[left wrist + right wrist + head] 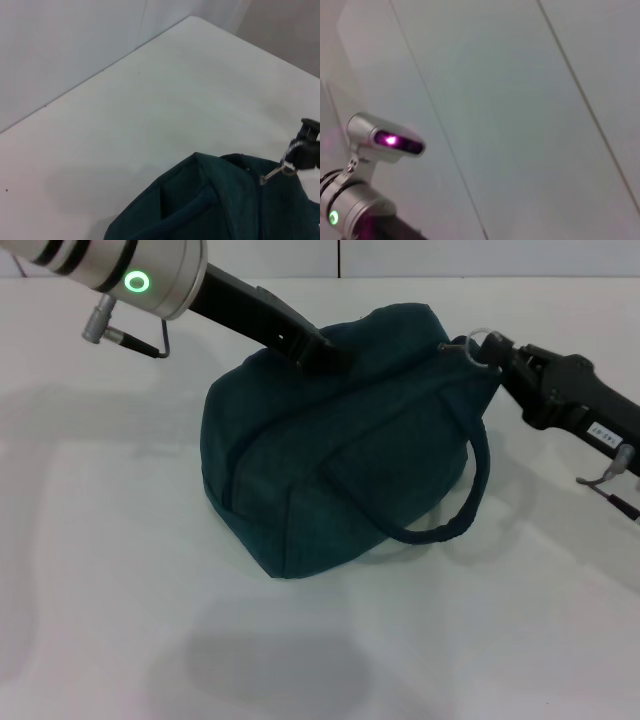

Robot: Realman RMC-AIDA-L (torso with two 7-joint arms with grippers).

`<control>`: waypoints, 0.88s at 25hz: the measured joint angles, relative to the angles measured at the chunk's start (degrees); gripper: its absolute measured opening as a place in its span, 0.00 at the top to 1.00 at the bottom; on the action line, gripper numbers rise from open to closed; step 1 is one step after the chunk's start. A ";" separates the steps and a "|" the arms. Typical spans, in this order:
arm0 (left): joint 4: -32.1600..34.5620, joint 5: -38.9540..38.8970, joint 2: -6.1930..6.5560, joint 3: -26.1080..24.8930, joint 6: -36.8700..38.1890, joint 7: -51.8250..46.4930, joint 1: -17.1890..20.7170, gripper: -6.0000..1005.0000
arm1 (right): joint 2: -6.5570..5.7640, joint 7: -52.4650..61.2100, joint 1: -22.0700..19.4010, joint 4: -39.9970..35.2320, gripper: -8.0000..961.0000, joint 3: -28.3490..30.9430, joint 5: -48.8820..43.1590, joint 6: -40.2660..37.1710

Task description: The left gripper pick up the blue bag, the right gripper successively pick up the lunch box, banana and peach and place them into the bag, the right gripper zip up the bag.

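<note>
The bag [340,450] sits slumped on the white table [120,540], bulging and closed along its top as far as I can see, with one loop handle [455,495] drooping down its near side. The left claw [325,352] is pressed into the fabric at the top of the bag; its fingers are buried against the cloth, so I cannot tell how they stand or whether they hold anything. The right claw [492,352] is at the bag's far upper corner, closed on the silver ring pull [478,340] of the zipper; the left wrist view shows the same pinch, the right claw [299,152] gripping the ring [277,172] just off the bag's edge [220,200]. No lunch box, banana or peach is in sight, so I take them to be inside and the job to be at the end of the zipping. The bag is soft cloth that will sag and fold away from any pull, so it wants steadying at the top seam beside the left claw while the ring is drawn. The ring is small, smooth metal and could slip from the fingers if tugged off line. With its load inside, the bag is likely somewhat heavy and would best be lifted by a handle.
</note>
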 joint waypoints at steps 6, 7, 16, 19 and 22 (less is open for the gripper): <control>0.00 -0.18 0.15 0.00 0.09 0.13 0.51 0.87 | -0.29 -0.17 -0.94 0.13 0.98 2.25 1.21 -0.28; -0.01 -0.17 0.19 0.00 0.17 0.21 0.52 0.88 | -0.29 -0.21 -1.11 0.14 0.98 2.96 1.21 -0.21; 0.52 -0.42 0.61 -0.32 1.47 1.19 1.26 0.95 | -0.40 -1.56 -0.86 1.07 0.98 5.01 0.85 4.32; 0.55 -0.86 1.16 -0.39 1.78 1.20 1.31 0.95 | -0.35 -1.57 -0.85 1.33 0.98 4.22 0.61 5.71; 0.56 -1.89 1.73 -0.44 2.20 1.21 1.57 0.95 | -0.19 -1.62 -0.85 1.46 0.98 2.08 0.56 5.95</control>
